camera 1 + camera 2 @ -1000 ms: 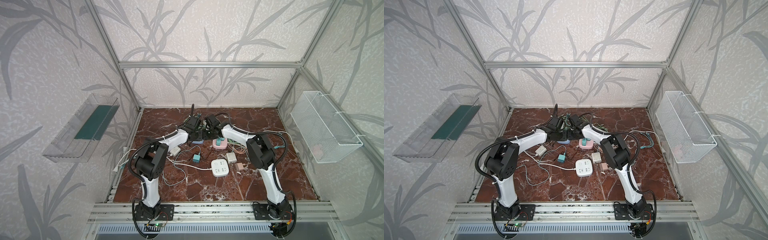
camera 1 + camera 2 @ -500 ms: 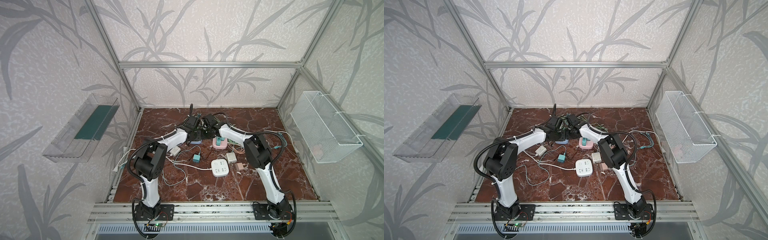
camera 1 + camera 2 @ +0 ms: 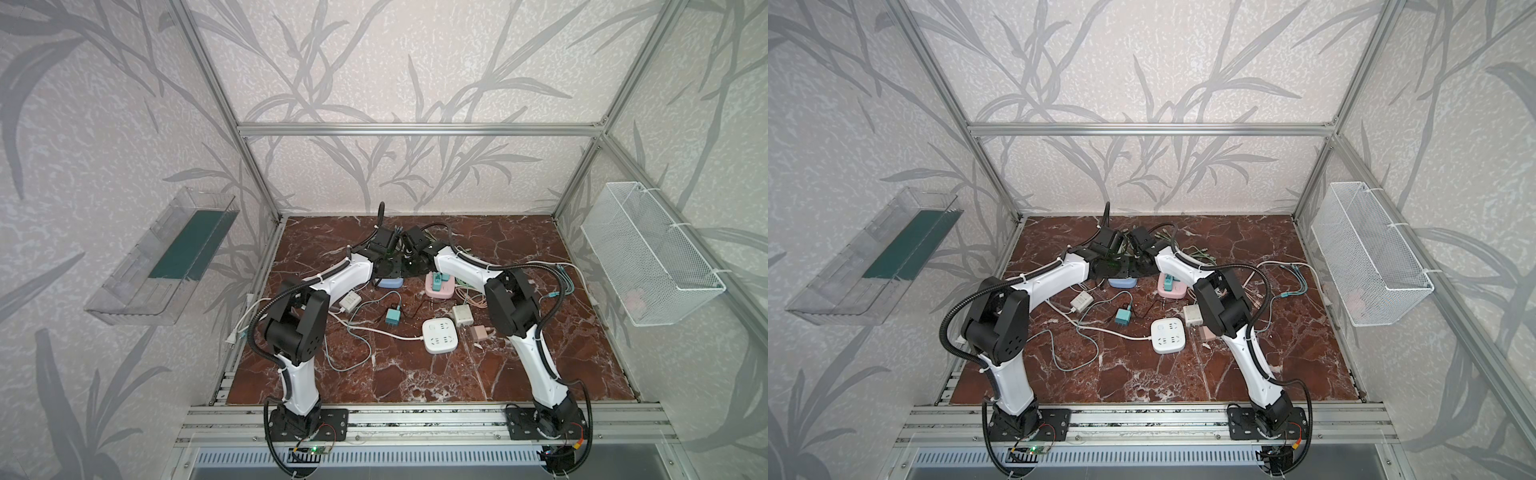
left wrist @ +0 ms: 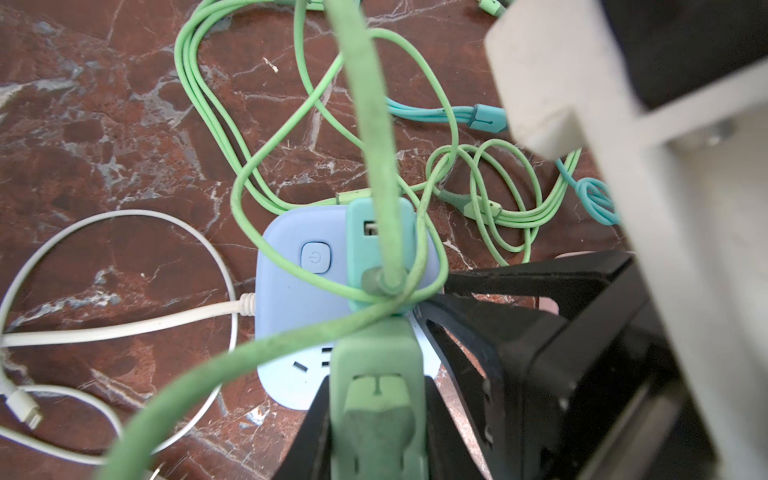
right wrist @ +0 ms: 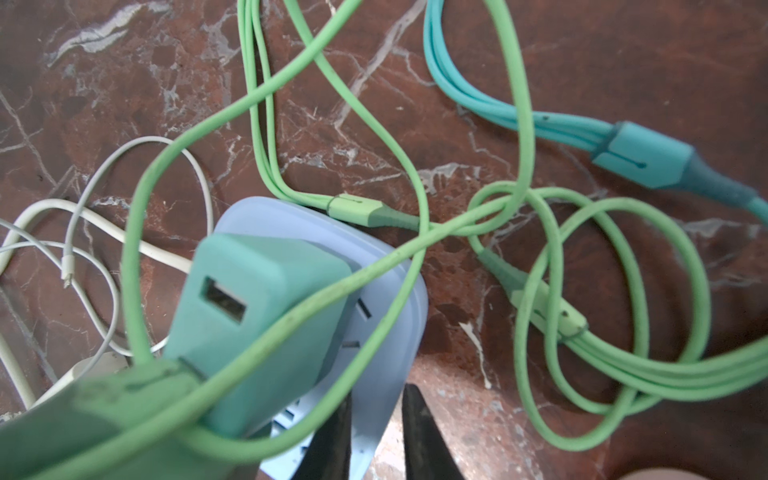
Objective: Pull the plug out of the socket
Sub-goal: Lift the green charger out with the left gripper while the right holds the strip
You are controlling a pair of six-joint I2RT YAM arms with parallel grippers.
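In both top views: both arms are reaching toward the far edge of the surface (image 3: 478,374). The left gripper (image 3: 390,266) and right gripper (image 3: 414,262) are meeting over the blue socket (image 3: 390,283). A pink socket (image 3: 439,287), a white socket (image 3: 440,335) and loose cords are lying nearer the middle.

Left wrist: the teal plug (image 4: 380,249) is sitting seated in the blue socket, so nothing is pulled yet. The left jaws are clamping a green cable connector (image 4: 376,399) just beside it. A green cord (image 4: 374,124) is looping over the plug.

Right wrist: the right jaws are nearly together, seemingly pinching the socket's rim. The extraction is remaining; the tangle is likely snagging.
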